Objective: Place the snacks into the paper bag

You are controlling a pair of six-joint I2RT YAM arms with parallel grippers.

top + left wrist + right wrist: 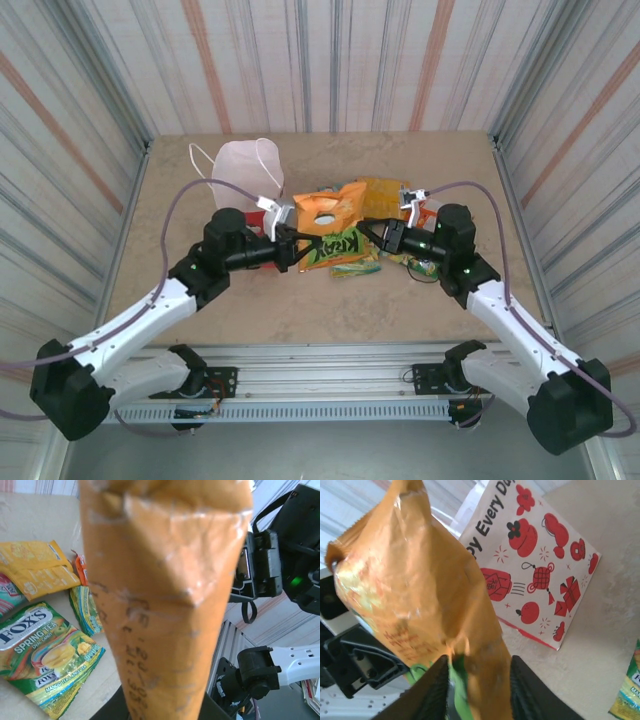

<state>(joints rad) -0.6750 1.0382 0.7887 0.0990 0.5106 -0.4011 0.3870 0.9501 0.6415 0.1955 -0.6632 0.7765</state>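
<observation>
Mid table (300, 310), tan stone-look surface: left gripper (297, 245) and right gripper (368, 232) face each other with the KRAX pouch (330, 228) between them, held off the surface. The pouch is large, orange, crinkled shiny foil with green print low down. In the left wrist view it tapers to a pinched narrow end at the left gripper, jaws clamped on it. In the right wrist view the right gripper's black fingers (432, 690) are opening around the pouch's other end, foil creased between them. Loose snacks lie flat on the table below and right of the pouch: a glossy green FOX'S packet (45, 660), a yellow packet (35, 567) beyond it, a small green packet (86, 611) just beside, and a small orange packet (80, 566) partly hidden by the pouch. Further off, toward the far-left corner, is the paper bag (243, 170): white matte paper, red apple and lantern prints, red bottom band, white cord handles (200, 165). Cannot tell if anything is inside it.
</observation>
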